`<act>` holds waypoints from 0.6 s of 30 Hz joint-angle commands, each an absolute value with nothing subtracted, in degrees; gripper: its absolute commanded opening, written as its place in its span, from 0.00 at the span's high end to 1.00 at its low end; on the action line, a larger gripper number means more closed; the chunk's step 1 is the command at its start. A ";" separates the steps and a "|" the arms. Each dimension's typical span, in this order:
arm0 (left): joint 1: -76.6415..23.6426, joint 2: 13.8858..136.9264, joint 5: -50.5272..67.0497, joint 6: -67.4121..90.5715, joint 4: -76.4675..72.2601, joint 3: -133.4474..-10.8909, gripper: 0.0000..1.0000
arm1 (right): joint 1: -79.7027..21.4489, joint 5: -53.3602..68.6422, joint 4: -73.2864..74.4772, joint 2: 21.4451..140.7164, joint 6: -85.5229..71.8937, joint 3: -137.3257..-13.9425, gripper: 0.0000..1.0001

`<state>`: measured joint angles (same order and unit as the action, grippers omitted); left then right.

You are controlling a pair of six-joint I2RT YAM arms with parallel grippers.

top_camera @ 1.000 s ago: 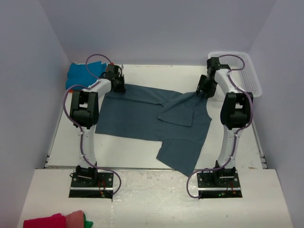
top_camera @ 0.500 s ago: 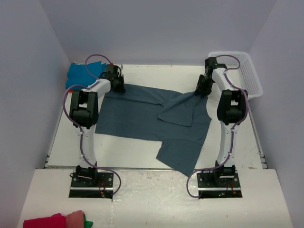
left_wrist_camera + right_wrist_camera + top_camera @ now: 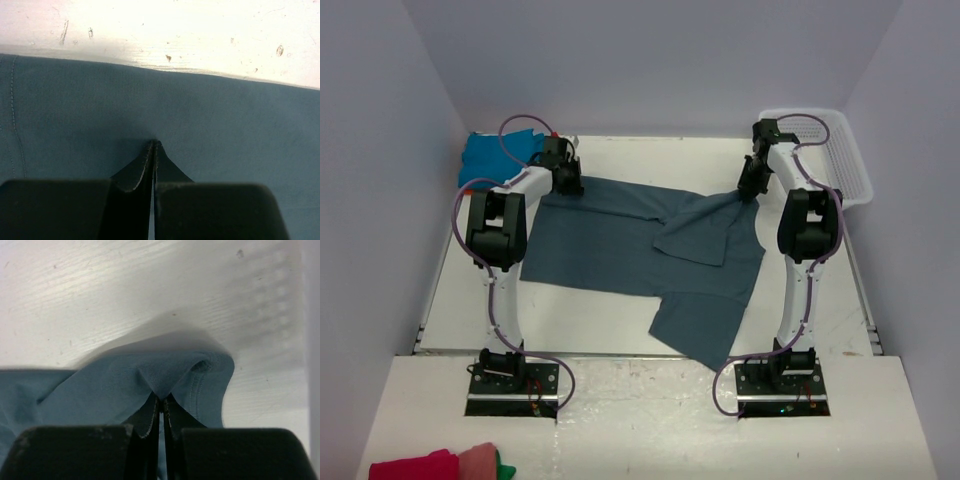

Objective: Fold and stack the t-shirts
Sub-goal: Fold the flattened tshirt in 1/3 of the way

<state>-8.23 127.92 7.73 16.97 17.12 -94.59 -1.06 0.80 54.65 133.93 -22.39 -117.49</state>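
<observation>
A large slate-blue t-shirt (image 3: 630, 245) lies spread across the table, its right side folded over and one part hanging toward the front edge. My left gripper (image 3: 568, 184) is shut, its tips (image 3: 153, 143) pressed into the shirt's cloth (image 3: 210, 125) near the far left edge. My right gripper (image 3: 750, 188) is shut on a raised fold of the same shirt (image 3: 125, 385) at its far right corner, beside a stitched hem (image 3: 212, 375). A turquoise t-shirt (image 3: 485, 155) lies folded at the back left corner.
A white mesh basket (image 3: 840, 150) stands at the back right, close to my right arm. A red and pinkish cloth bundle (image 3: 435, 465) sits on the near ledge at the bottom left. Walls enclose the table on three sides.
My right gripper has closed on the shirt's far right corner, and the cloth there now tents up slightly. My left gripper and the rest of the shirt have not moved.
</observation>
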 commanded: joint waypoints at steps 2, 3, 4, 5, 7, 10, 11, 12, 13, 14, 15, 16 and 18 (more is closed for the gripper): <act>-7.47 127.18 7.74 16.52 17.67 -93.52 1.00 | -0.70 -5.79 55.28 132.10 -23.91 -119.52 1.00; -7.47 127.26 7.82 16.44 17.67 -93.52 1.00 | -0.70 -7.11 55.89 132.53 -23.82 -121.18 1.00; -7.47 127.35 7.82 16.44 17.58 -93.52 1.00 | -0.79 -7.73 56.86 133.24 -23.91 -121.98 1.00; -7.47 127.44 7.91 16.44 17.67 -93.52 1.00 | -0.79 -8.43 57.04 133.42 -23.82 -122.43 1.00; -7.47 127.53 7.74 16.43 17.67 -93.52 1.00 | -0.79 -8.79 57.04 133.68 -23.56 -123.48 1.00; -7.47 127.62 7.65 16.35 17.75 -93.52 1.00 | -0.70 -9.22 57.13 134.21 -23.03 -124.89 1.00; -7.47 127.70 7.65 16.35 17.75 -93.52 1.00 | -0.70 -9.32 57.13 134.56 -22.77 -125.15 1.00; -7.47 127.79 7.56 16.26 17.84 -93.60 1.00 | -0.70 -9.32 57.13 134.91 -22.42 -126.03 1.00; -7.47 127.79 7.65 16.26 17.84 -93.69 1.00 | -0.62 -9.14 57.56 135.87 -22.15 -126.64 1.00; -7.47 127.71 7.73 16.26 17.84 -93.69 1.00 | -0.70 -9.05 57.92 136.49 -21.97 -127.17 1.00; -7.47 127.79 7.73 16.17 17.84 -93.69 1.00 | -0.62 -9.14 58.27 137.10 -22.06 -128.57 1.00; -7.47 127.88 7.65 16.17 17.93 -93.78 1.00 | -0.62 -8.97 59.05 137.54 -21.89 -129.19 0.98; -7.47 128.06 7.82 16.08 17.93 -93.95 1.00 | -0.53 -8.44 59.41 138.78 -21.53 -129.99 0.91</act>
<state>-8.23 127.92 7.73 16.95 17.06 -94.59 -1.04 -6.79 57.49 137.16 -22.65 -127.20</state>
